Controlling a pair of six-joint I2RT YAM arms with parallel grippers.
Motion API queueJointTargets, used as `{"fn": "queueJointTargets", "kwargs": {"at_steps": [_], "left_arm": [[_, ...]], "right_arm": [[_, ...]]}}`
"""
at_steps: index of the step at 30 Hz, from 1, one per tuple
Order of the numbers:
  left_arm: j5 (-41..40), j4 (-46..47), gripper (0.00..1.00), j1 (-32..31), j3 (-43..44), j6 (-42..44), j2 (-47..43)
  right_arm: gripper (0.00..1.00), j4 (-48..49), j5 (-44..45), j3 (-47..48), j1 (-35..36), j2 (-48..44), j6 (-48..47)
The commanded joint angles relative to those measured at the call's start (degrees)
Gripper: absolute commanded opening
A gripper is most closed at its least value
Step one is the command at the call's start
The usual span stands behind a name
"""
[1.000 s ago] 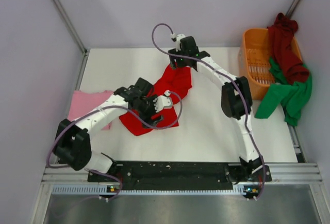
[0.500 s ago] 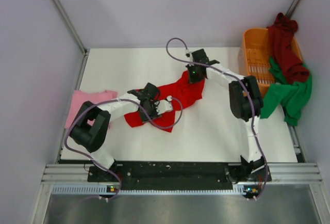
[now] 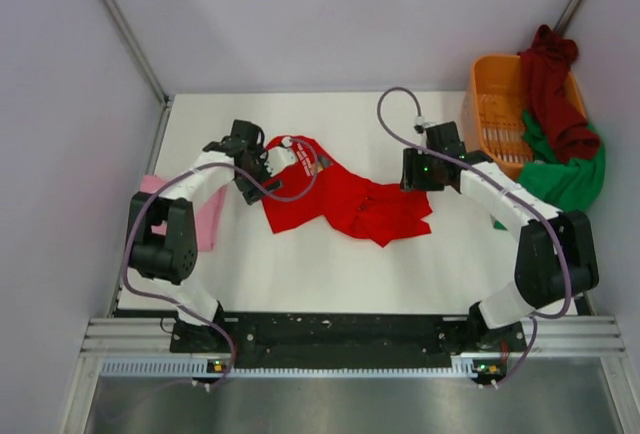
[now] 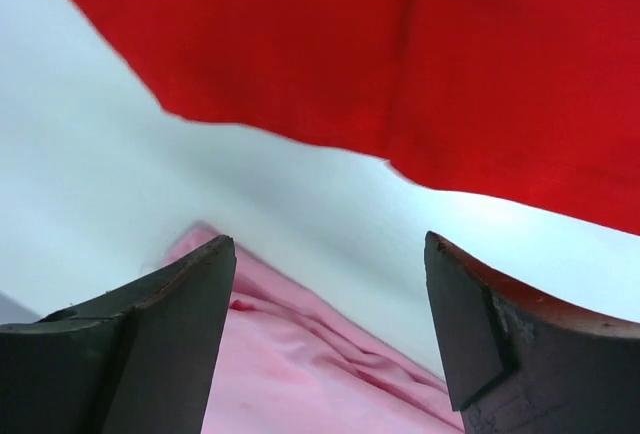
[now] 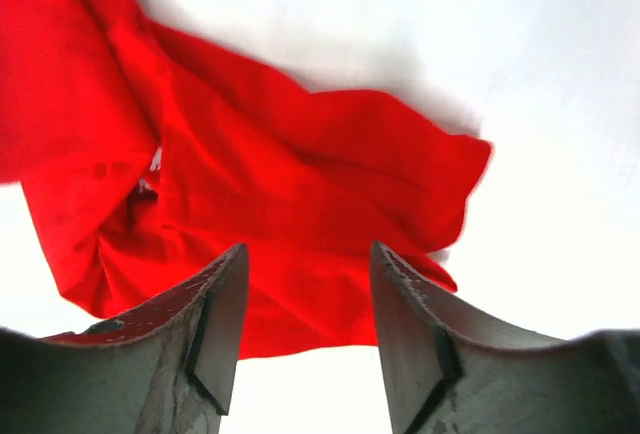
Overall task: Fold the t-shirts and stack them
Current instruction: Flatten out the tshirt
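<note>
Red t-shirt lies mid-tabletop, slightly toward the far edge, strung out left to right between the two arms. The left end is fairly flat. The right end is bunched, with folds overlapping.

Left gripper: jaws wide, nothing between them, sitting by the shirt's left end with a red hem just beyond the tips. Right gripper: jaws apart and empty, facing the crumpled right end.

Pink t-shirt is at the left edge, partly under the left arm. Maroon t-shirt is draped over the orange basket at the far right corner. Green t-shirt spills over the right edge beside it.

My read is that we're on the flatten step, pre-fold. To do it well:
- Regrip on true corners or hem, single layer only. The right side risks pinching stacked folds.
- Pull outward evenly with both arms and keep the cloth low, so it drags flat rather than lifting.
- Keep the left arm off the pink one, it's close enough to snag.
- Don't fold until the right end lies open.
</note>
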Motion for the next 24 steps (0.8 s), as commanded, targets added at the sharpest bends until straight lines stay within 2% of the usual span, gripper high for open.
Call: {"fn": "queueJointTargets", "kwargs": {"at_steps": [1, 3, 7, 10, 14, 19, 20, 24], "left_arm": [[17.90, -5.56, 0.82, -0.91, 1.54, 3.42, -7.06], [19.41, -4.24, 0.83, -1.26, 2.59, 0.08, -5.23], [14.42, -5.99, 0.80, -1.88, 7.95, -7.22, 2.23], [12.65, -6.52, 0.74, -1.88, 9.01, -8.55, 6.72], [15.62, -6.78, 0.69, -1.88, 8.58, -9.42, 9.54], [16.43, -5.82, 0.69, -1.88, 8.57, -10.92, 11.39], [15.90, -5.73, 0.69, -1.88, 8.75, -10.92, 11.57], [15.46, -6.43, 0.63, -1.79, 9.54, -10.48, 12.18]], "right_arm": [[0.54, 1.93, -0.15, 0.38, -4.37, -3.11, 1.58], [0.56, 2.19, 0.12, 1.96, -5.07, -1.44, 1.23], [0.56, 2.46, -1.64, 5.65, -5.78, 5.75, 0.96], [0.56, 2.63, -0.77, 6.71, -5.69, 9.89, 0.35], [0.54, 3.42, -3.48, 6.80, -5.78, 14.55, 0.26], [0.49, 3.60, -3.32, 5.57, -5.78, 17.29, 0.18], [0.44, 3.60, -2.79, 5.13, -5.78, 17.29, -0.09], [0.10, 3.51, -2.43, 4.60, -5.78, 16.32, -0.70]]}}
